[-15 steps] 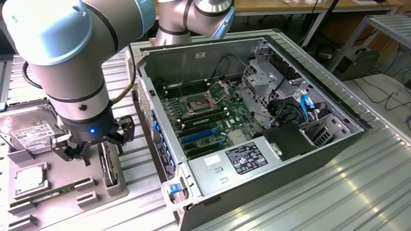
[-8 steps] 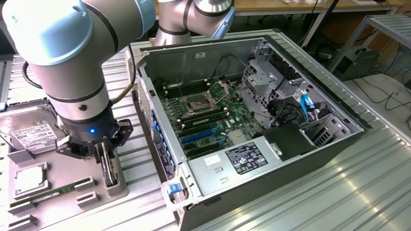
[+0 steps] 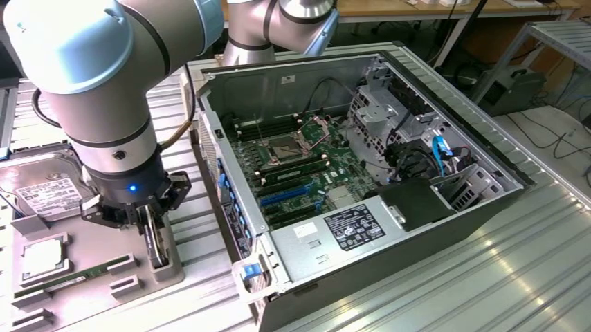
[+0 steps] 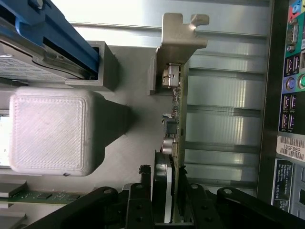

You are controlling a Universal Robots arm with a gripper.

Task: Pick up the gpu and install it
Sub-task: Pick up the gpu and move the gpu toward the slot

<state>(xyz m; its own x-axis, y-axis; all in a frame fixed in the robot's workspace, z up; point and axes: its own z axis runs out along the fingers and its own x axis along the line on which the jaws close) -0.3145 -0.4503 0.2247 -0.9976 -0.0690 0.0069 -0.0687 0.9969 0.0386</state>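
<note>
Your gripper (image 3: 151, 225) has its jaws closed against both faces of the gpu (image 4: 172, 124), which stands on edge in the grey holder (image 3: 176, 270) beside the open computer case (image 3: 305, 83), upright presumably so you can pinch across its thin board

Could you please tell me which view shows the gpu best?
The wrist view: the gpu stands edge-on, bracket plain, clamped in the gripper. The exterior view gives a dark sliver beneath the gripper.

Lower end of gpu (image 4: 173, 126) hidden btwn gripper (image 4: 167, 193) fingers; hard drive (image 3: 39, 194) cut off at edge.
</note>
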